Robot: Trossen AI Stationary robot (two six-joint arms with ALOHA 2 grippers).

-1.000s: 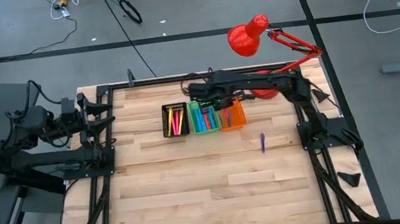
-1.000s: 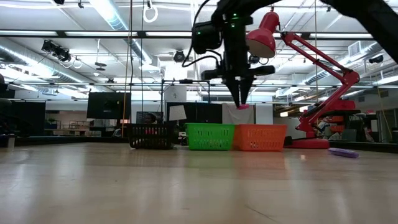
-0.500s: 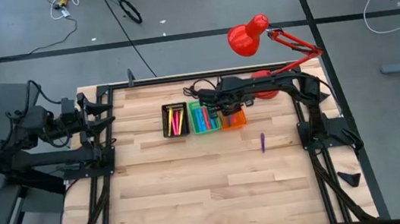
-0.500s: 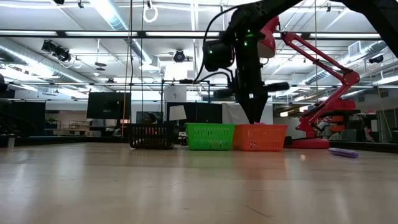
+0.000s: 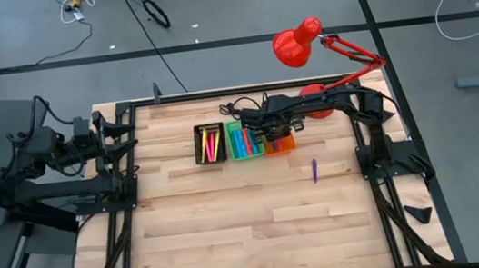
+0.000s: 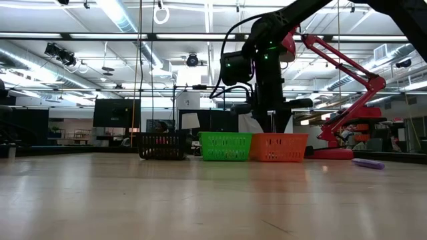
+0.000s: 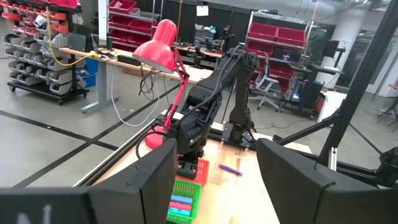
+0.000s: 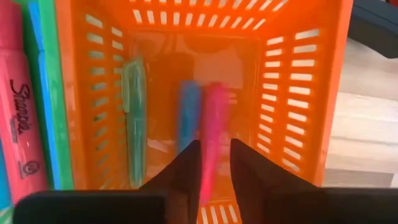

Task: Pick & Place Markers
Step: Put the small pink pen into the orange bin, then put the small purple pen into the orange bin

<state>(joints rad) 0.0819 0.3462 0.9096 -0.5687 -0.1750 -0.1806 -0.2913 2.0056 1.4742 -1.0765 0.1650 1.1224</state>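
Inside, orange bin [image 8: 298, 93] — three markers [image 8: 211, 134]; one purple marker [image 5: 315, 171] — table.

- right gripper [image 5: 278, 136] and its arm hang over the orange bin [image 5: 283, 141], blocking entry from above.
- purple marker [image 5: 315, 170] lies alone on open table [image 5: 233, 226], reachable from every side.

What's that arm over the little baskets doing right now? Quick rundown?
Right gripper down inside the orange bin, fingers apart around a pink marker. Left gripper open, parked at table's left edge. Purple marker lies loose on the table. Nothing in the way.
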